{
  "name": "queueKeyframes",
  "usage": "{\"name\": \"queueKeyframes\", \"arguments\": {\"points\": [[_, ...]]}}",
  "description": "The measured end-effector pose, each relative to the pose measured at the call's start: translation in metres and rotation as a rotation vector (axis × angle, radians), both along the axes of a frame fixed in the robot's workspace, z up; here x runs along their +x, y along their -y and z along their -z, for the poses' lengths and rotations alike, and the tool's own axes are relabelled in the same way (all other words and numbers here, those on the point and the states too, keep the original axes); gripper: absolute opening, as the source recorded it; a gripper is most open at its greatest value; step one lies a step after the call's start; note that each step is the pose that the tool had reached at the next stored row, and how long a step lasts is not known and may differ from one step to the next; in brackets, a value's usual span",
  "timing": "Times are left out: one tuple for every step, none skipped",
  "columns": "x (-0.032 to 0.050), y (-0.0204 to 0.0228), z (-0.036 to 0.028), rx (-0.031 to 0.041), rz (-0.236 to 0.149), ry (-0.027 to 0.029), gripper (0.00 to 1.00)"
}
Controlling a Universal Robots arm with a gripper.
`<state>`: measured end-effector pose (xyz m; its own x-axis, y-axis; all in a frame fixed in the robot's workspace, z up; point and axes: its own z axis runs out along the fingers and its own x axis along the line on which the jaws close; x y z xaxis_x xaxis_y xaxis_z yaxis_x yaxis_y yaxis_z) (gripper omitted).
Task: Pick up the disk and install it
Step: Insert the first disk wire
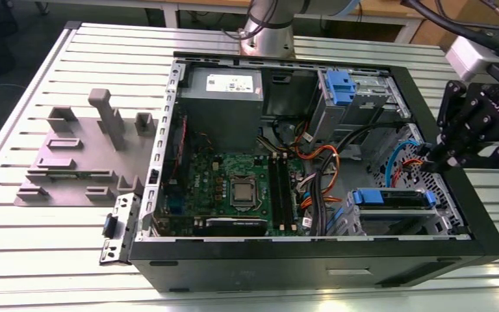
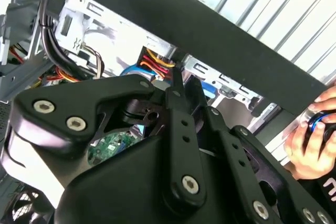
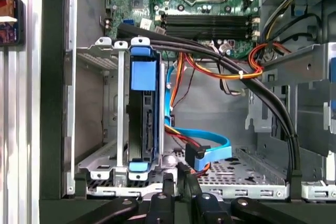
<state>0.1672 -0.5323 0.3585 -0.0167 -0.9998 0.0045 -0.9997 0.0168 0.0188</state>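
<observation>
In the first wrist view my claw point(image 3: 176, 178) sits nearest, fingers slightly apart. Just beyond it the disk point(image 3: 142, 121) stands on edge in the metal drive cage point(image 3: 119, 108) (blue bracket showing at both ends). Farther back lies the motherboard point(image 3: 210, 3). In the exterior view the disk point(image 1: 392, 198) is at lower right of the frame, with the claw point(image 1: 431, 159) hanging just above it at the right wall of the case point(image 1: 319, 266), all on the slatted surface point(image 1: 59, 260).
</observation>
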Motion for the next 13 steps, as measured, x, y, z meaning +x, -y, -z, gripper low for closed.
{"name": "queueKeyframes", "arguments": {"points": [[0.0005, -0.0005, 0.0002, -0.0002, 0.0, -0.0113, 0.24], [0.0012, -0.001, 0.0007, -0.0001, 0.0, -0.0239, 0.24], [0.0023, -0.0014, 0.0011, 0.0, 0.0, -0.0347, 0.24], [0.0036, -0.0018, 0.0013, -0.0001, 0.0, -0.0407, 0.24], [0.0047, -0.0021, 0.0016, -0.0002, 0.0, -0.0431, 0.24], [0.0055, -0.0027, 0.0021, -0.0004, 0.0, -0.0448, 0.24], [0.0062, -0.0033, 0.0028, -0.0004, 0.0, -0.0463, 0.24], [0.0066, -0.0041, 0.0037, -0.0004, 0.0, -0.0475, 0.24], [0.0071, -0.0051, 0.0047, -0.0006, 0.0, -0.049, 0.24], [0.0075, -0.006, 0.0056, -0.001, 0.0, -0.0506, 0.24], [0.008, -0.0065, 0.0066, -0.0018, 0.0, -0.0517, 0.24], [0.0081, -0.0065, 0.007, -0.0033, 0.0, -0.0518, 0.24], [0.0083, -0.0065, 0.007, -0.0046, 0.001, -0.0518, 0.24]]}}
